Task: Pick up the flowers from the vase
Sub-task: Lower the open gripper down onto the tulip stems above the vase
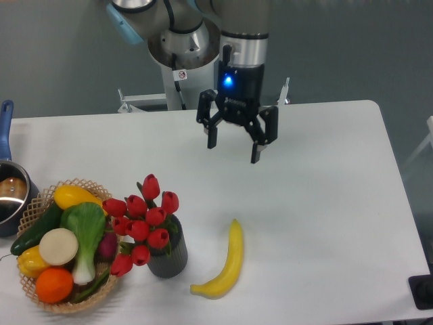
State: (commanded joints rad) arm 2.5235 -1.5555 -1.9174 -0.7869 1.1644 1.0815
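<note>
Black two-finger gripper (233,145), jaws apart, high behind ribbed dark grey vase (168,254): approach bound red tulip flowers (142,223) from above, gripping near stems.

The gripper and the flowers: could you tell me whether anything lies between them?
Nothing: in the camera view, only bare white table separates the open gripper from the flowers.

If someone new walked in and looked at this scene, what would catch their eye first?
Probably the flowers, a bright red bunch in the dark vase at the table's front left. Next to them on the left sits a wicker basket of colourful produce. Above mid-table hangs the black gripper, open, a blue light glowing on its wrist.
</note>
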